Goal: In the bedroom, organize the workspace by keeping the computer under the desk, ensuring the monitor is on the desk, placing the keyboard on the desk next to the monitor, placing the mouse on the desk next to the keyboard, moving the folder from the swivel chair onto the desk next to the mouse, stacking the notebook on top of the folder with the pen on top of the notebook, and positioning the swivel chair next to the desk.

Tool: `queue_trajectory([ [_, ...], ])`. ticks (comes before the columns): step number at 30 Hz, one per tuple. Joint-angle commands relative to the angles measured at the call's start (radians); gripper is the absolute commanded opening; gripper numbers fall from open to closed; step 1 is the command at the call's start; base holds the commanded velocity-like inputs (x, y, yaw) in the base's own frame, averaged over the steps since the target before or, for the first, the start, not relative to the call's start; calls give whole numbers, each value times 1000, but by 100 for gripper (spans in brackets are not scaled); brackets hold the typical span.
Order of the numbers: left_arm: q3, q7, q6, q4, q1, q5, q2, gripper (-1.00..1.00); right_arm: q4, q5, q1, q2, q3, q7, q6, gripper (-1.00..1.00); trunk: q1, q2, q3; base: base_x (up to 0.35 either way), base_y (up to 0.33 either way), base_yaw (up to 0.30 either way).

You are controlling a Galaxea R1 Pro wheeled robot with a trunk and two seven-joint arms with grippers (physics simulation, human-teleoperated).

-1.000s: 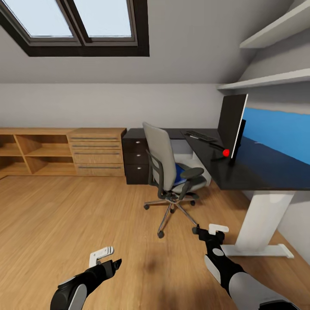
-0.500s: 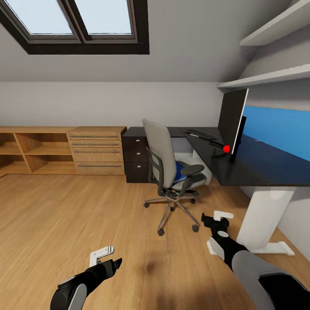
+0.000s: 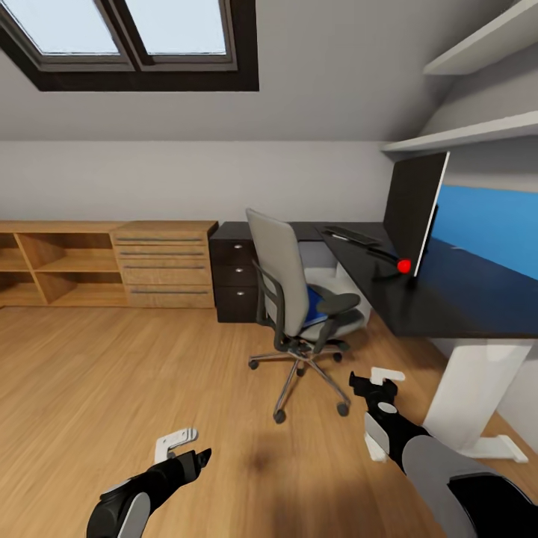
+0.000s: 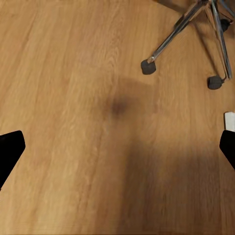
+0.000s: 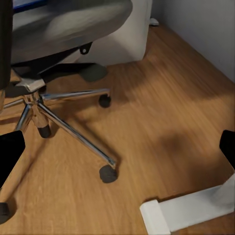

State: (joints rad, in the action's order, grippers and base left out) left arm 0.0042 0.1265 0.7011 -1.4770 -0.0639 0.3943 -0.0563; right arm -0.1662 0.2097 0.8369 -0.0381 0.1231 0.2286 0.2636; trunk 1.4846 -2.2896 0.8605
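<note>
I stand in the bedroom short of the desk [image 3: 448, 299], both arms low in front of me; I judge this an approach posture, kept clear of furniture until I am within reach.

Left gripper [image 3: 196, 445]: held over bare wood floor [image 3: 112, 373], fingers spread apart in its wrist view, nothing between them. Right gripper [image 3: 376, 382]: raised toward the swivel chair [image 3: 288, 291], fingers likewise parted and empty, pointing at the chair's chrome base [image 5: 63, 117]. I judge it is the arm being readied for the chair's load.

Count and location of items:
- One swivel chair, standing off the desk corner, seat turned toward the desk.
- One folder [image 3: 317, 300], bright blue, lying on the chair seat and partly hidden by the armrest. It is not yet on the desk.
- One monitor [image 3: 412, 217], upright on the desk, seen nearly edge-on, with one red light at its lower corner.
- One keyboard [image 3: 351, 235], on the desk beyond the monitor, toward the far wall.
- Castors: three distinct in the right wrist view.

Mouse, notebook and pen: too small or hidden to confirm. A pale boxy shape under the desk behind the chair may be the computer; I cannot tell.

Also present: one black drawer unit [image 3: 235, 273] under the desk's far wing.
</note>
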Motion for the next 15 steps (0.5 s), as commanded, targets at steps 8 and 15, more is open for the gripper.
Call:
queue_trajectory([
  [8,0,9,5,1,-1,12,0,100,0,10,1,-1,6,3,22,100,0,0,1,318,-37,0],
  [15,0,9,6,2,-1,14,0,100,0,11,1,0,5,3,37,100,0,0,1,303,-89,0],
])
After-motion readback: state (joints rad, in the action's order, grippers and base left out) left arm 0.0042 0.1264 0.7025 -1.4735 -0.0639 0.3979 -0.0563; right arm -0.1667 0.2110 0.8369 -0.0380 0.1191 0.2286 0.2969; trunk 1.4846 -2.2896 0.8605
